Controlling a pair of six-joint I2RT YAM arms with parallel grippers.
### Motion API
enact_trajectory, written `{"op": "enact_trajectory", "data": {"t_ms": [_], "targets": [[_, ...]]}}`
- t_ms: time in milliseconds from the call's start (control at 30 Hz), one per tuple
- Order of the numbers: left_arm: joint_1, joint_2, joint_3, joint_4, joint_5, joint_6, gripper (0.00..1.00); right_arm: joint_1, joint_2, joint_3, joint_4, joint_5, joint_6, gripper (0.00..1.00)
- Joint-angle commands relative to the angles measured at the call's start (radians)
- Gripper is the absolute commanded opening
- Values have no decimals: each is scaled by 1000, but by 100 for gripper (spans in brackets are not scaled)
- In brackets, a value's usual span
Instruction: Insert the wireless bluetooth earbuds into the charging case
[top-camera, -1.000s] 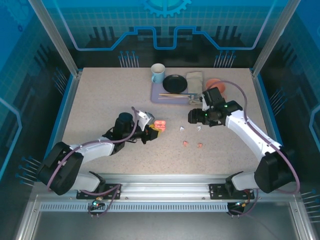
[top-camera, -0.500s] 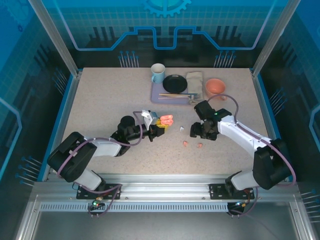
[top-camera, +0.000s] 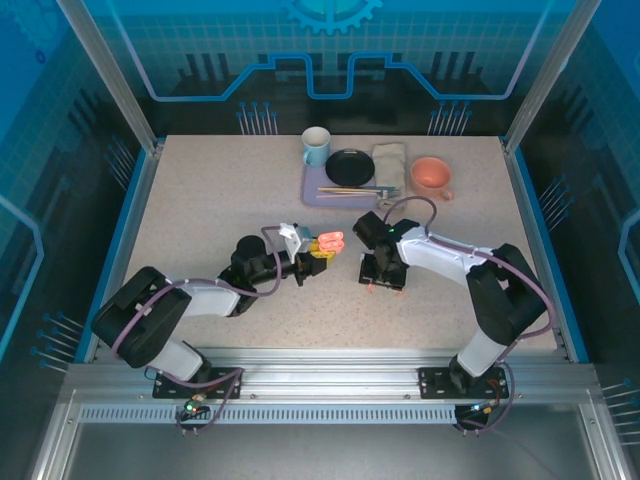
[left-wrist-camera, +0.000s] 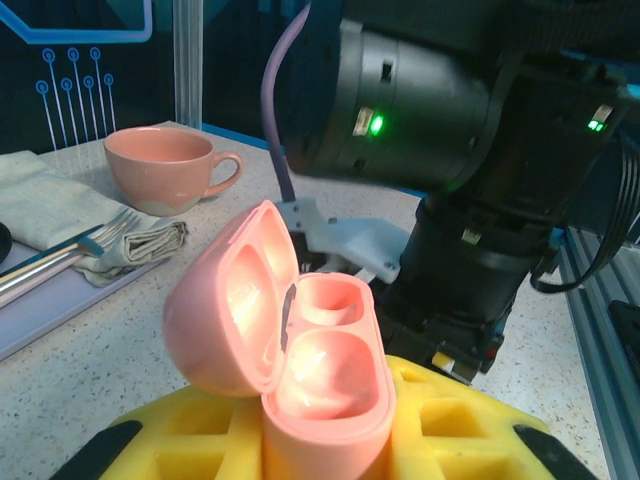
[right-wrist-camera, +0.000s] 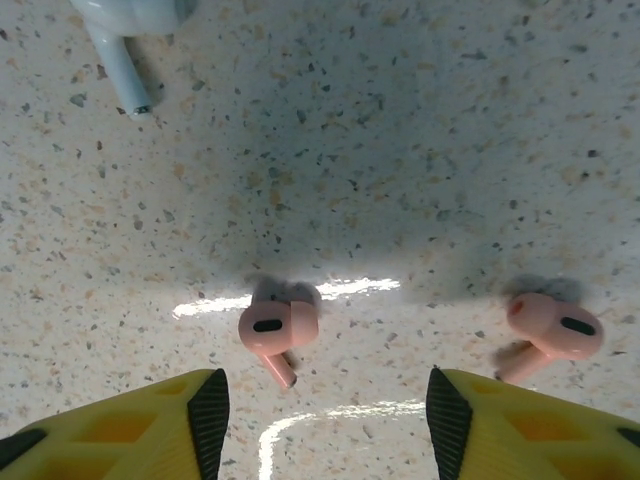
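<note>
Left gripper (left-wrist-camera: 322, 440): yellow fingers (left-wrist-camera: 450, 440) are clamped on the lower body of a salmon-pink rounded plastic charging case (left-wrist-camera: 325, 385), which stands upright between the jaws. Its hinged lid (left-wrist-camera: 225, 315) stands open, tilted off to one side of the jaws. The two moulded wells inside are both bare. In the top view the left gripper (top-camera: 312, 260) carries the case (top-camera: 330, 240) at its tip.

Right gripper (right-wrist-camera: 320, 410): jaws are apart and hold nothing. Its yellow fingertips (right-wrist-camera: 120, 425) with black pads point down at the speckled beige tabletop (right-wrist-camera: 400, 150); cannot tell whether they touch it.
- A salmon-pink plastic earbud with a short stem (right-wrist-camera: 275, 328) lies on the table just ahead of the gap, nearer one finger and touching neither.
- A second salmon-pink earbud (right-wrist-camera: 550, 330) lies just beyond the other finger's tip, outside the gap.
- A white plastic earbud (right-wrist-camera: 125, 30) lies farther ahead, well apart from the jaws.

In the top view the right gripper (top-camera: 385, 272) is tipped down near the held case. From the left wrist, the right arm's black wrist housing (left-wrist-camera: 440, 120) sits close behind the case. Beyond the left jaws are a salmon-pink ceramic cup (left-wrist-camera: 165, 170), a folded grey cloth napkin (left-wrist-camera: 60, 205) and a metal fork (left-wrist-camera: 100, 235).
</note>
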Motion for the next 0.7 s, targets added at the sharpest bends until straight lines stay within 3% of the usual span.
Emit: {"op": "enact_trajectory", "data": {"t_ms": [0, 667], "targets": [[9, -27, -8, 36, 40, 23, 0, 22, 41, 38, 8, -11, 50, 56], [11, -58, -4, -4, 53, 20, 0, 19, 132, 44, 51, -10, 44, 47]]}}
